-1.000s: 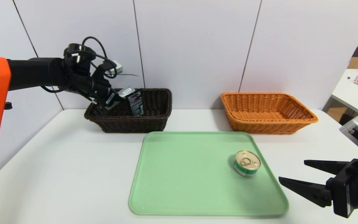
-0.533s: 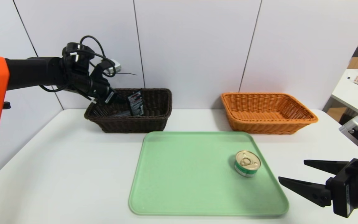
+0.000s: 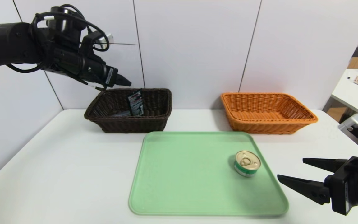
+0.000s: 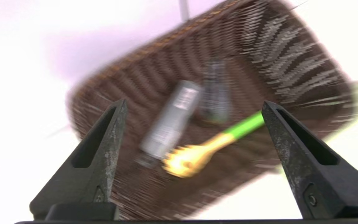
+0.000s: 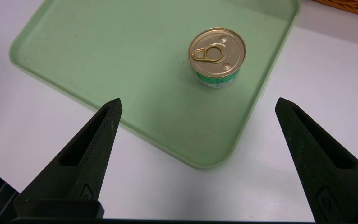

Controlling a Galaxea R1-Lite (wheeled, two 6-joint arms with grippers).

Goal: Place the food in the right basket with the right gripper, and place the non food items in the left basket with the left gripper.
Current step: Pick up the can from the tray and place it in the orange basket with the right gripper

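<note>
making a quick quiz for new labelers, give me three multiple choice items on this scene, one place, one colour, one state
1. Where is the can?
a) in the orange basket
b) on the tray
c) in the dark brown basket

2. What colour is the tray?
a) green
b) red
c) blue

3. How are the right gripper's fingers?
a) shut on the can
b) shut, empty
c) open, empty

Key:
1 b: the can sits on the tray
2 a: its whole surface is pale green
3 c: the right gripper's fingers stand apart, nothing between them
</note>
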